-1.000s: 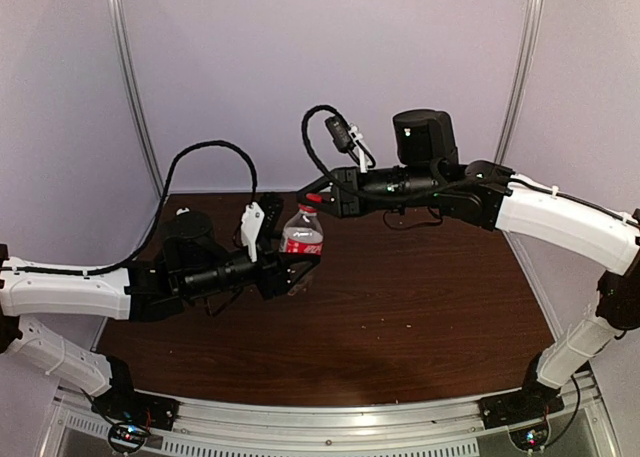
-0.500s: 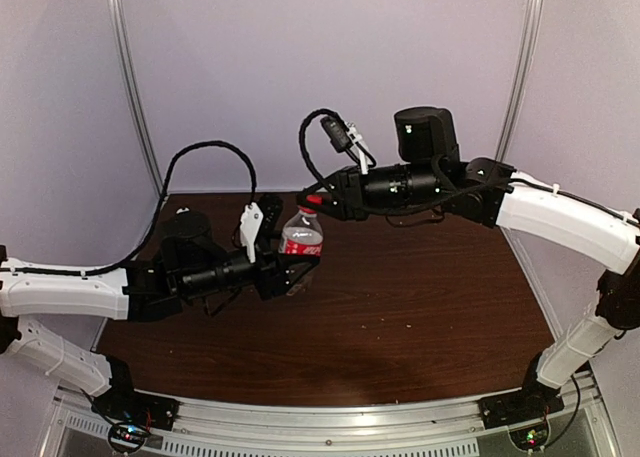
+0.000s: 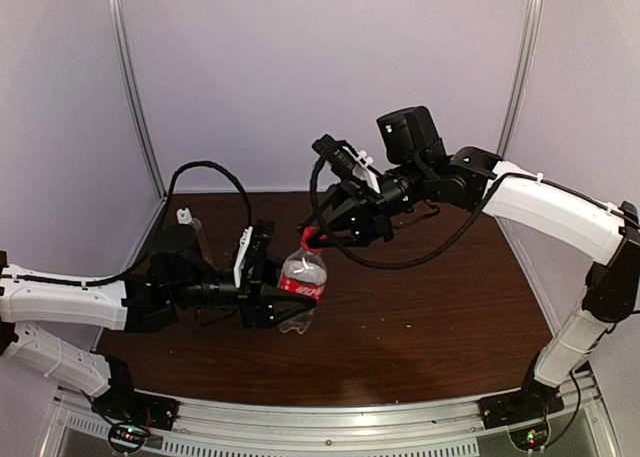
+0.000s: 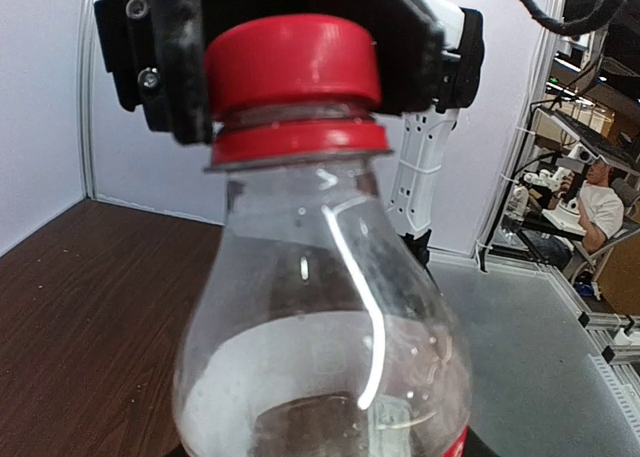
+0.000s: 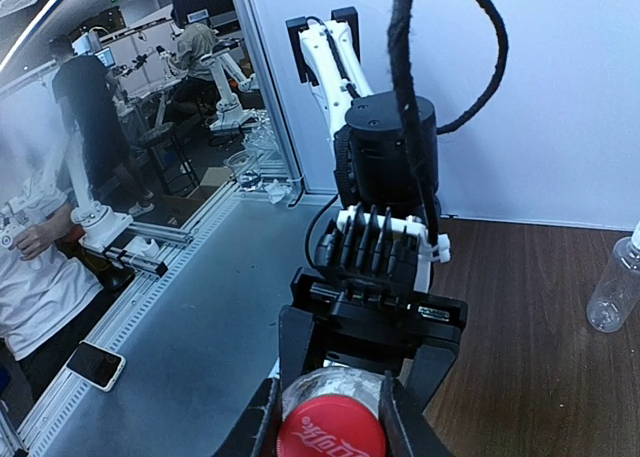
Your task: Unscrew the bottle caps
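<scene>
The shorter clear bottle with the red label hangs tilted above the table, held round its body by my left gripper. It fills the left wrist view as a clear bottle, hiding my own fingers. Its red cap sits on the neck with black fingers of the right gripper on both sides. My right gripper is shut on the red cap from the right, at the top of the bottle. The taller plain bottle with a white cap stands at the back left.
The dark wooden table lies under both arms. The right arm's black cable loops low to the right of the held bottle. Purple walls close the back and sides. A metal rail runs along the near edge.
The left arm has brought the bottle nearer and tipped it. The right gripper followed the cap, its wrist turned round, still gripping from the side.
</scene>
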Available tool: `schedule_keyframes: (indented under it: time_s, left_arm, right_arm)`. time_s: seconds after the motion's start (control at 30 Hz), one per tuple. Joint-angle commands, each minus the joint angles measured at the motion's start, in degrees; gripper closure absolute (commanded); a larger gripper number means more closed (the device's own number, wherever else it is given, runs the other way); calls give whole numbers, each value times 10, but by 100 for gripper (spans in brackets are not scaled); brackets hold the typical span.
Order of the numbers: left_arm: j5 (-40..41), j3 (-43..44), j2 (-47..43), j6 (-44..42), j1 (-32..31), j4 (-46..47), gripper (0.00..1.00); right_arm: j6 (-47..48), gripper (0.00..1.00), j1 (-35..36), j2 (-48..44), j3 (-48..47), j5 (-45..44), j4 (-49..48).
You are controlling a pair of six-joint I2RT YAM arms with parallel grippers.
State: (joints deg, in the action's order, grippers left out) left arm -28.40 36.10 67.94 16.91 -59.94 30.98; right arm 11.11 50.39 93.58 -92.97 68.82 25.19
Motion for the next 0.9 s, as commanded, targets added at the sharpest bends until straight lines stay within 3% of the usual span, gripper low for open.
schedule_keyframes:
  time_s: [0.0,0.2,0.33,0.43,0.87]
  left_arm:
    - [-59,5,2,9,-5,104,67]
    - [-26,3,4,6,-5,96,67]
    - [-2,1,1,0,-5,85,66]
    - [19,-2,-1,-2,-4,84,64]
    - [173,25,8,-8,-4,16,64]
  right_arm:
    - [39,73,2,10,-5,19,36]
    - [-39,65,1,-5,4,-85,-6]
    - [-105,39,2,-28,23,-128,-53]
    - [-146,27,2,-46,34,-141,-72]
    - [-283,13,5,-82,20,-299,-63]
